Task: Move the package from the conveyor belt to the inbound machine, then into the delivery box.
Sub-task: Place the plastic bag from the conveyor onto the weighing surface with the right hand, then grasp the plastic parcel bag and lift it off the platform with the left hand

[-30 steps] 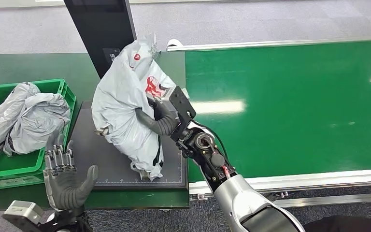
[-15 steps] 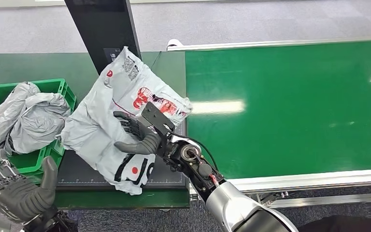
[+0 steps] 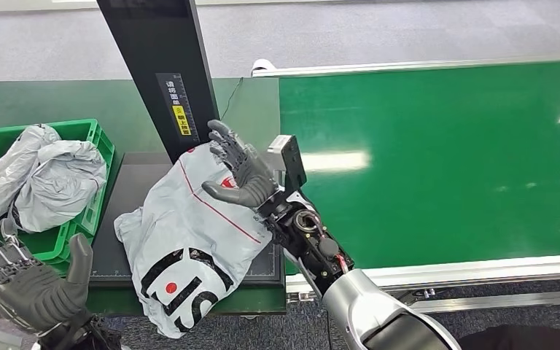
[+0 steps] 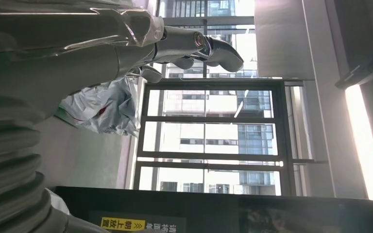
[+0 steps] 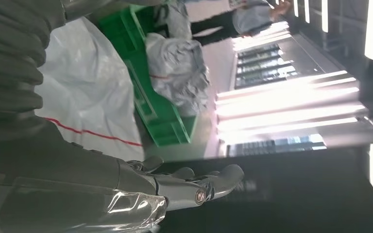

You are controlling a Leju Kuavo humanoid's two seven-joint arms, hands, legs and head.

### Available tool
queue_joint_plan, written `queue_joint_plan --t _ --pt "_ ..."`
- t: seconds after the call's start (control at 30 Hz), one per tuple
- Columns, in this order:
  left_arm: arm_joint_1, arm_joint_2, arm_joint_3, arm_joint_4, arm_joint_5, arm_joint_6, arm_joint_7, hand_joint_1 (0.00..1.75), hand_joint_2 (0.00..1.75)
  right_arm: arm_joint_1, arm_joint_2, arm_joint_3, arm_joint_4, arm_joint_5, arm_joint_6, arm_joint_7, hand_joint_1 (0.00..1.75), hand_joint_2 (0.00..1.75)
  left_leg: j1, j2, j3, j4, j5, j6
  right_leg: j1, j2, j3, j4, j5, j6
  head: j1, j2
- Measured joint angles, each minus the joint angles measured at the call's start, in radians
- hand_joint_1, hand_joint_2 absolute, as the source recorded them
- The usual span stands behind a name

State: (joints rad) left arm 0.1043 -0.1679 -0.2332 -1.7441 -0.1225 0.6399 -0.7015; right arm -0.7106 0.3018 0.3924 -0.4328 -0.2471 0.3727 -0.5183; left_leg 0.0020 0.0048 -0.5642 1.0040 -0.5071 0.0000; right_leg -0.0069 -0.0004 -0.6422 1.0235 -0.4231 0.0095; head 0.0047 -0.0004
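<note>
Package (image 3: 189, 244) — lettering unreadable — on scale (image 3: 117, 240).

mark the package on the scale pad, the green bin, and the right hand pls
package (image 3: 189, 240), head view, on the middle of its grey upper face.
green bin (image 3: 99, 135), head view, on its right rim.
right hand (image 3: 239, 169), head view, on the palm, fingers spread above the package.

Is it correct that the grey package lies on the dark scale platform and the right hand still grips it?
Not quite. The grey package does lie on the dark scale platform, but the head view shows the right hand open above it, fingers spread, gripping nothing.
</note>
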Motion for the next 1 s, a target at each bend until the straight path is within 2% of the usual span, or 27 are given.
queue_joint_plan --t 0.23,0.33,0.43,0.53,0.57,0.67,0.8,1.0 --pt "-0.008 0.008 -0.002 0.014 -0.003 -0.016 0.0 0.0 1.75 0.004 -0.022 -0.036 -0.037 -0.003 -0.01 -0.025 0.0 1.75 0.0 0.0 0.0 0.0 0.0 0.0 0.0 0.0 -0.001 0.0 0.0 0.0 0.0 0.0" --pt "-0.023 0.008 -0.009 0.055 -0.036 -0.066 0.006 0.0 1.75 0.031 -0.031 -0.062 -0.082 -0.018 -0.015 -0.058 0.0 1.75 0.0 0.0 0.0 0.0 0.0 0.0 0.0 0.0 -0.001 0.0 0.0 0.0 0.0 0.0" --pt "-0.047 0.004 -0.029 0.135 -0.156 -0.149 0.062 0.0 1.75 0.094 -0.042 -0.116 -0.175 -0.053 -0.009 -0.07 0.0 1.75 0.0 -0.001 0.0 0.0 0.0 0.0 0.0 -0.001 0.0 0.0 0.0 0.0 0.0 0.0" --pt "-0.06 -0.006 -0.06 0.217 -0.338 -0.221 0.157 0.0 1.75 0.19 -0.051 -0.197 -0.32 -0.007 -0.088 -0.097 0.0 0.44 -0.001 -0.001 -0.001 0.0 0.0 0.0 -0.001 -0.001 0.0 -0.001 0.0 0.0 0.0 0.0" --pt "-0.06 -0.009 -0.071 0.239 -0.403 -0.24 0.196 0.0 1.75 0.231 -0.052 -0.224 -0.381 0.035 -0.139 -0.108 0.0 0.44 -0.001 -0.002 -0.001 0.0 -0.001 0.0 -0.001 -0.001 0.0 -0.001 0.0 0.0 0.0 0.0" --pt "-0.056 -0.016 -0.098 0.298 -0.562 -0.29 0.299 0.0 1.75 0.369 -0.045 -0.277 -0.568 0.167 -0.281 -0.119 0.0 1.75 -0.001 -0.002 -0.002 0.0 -0.003 0.0 -0.001 -0.001 -0.001 -0.001 -0.001 0.0 0.0 0.0" --pt "-0.056 -0.021 -0.116 0.362 -0.649 -0.323 0.356 0.0 1.75 0.509 -0.031 -0.288 -0.735 0.242 -0.355 -0.119 0.0 1.75 -0.001 -0.001 -0.002 0.0 -0.004 0.0 0.0 -0.001 -0.002 -0.001 -0.003 0.0 0.0 0.0" --pt "-0.061 -0.028 -0.126 0.411 -0.686 -0.355 0.382 0.0 1.75 0.6 -0.021 -0.296 -0.858 0.256 -0.36 -0.116 0.0 1.75 -0.001 -0.001 -0.001 0.0 -0.004 0.0 0.0 -0.001 -0.001 -0.001 -0.003 -0.001 0.0 0.0"
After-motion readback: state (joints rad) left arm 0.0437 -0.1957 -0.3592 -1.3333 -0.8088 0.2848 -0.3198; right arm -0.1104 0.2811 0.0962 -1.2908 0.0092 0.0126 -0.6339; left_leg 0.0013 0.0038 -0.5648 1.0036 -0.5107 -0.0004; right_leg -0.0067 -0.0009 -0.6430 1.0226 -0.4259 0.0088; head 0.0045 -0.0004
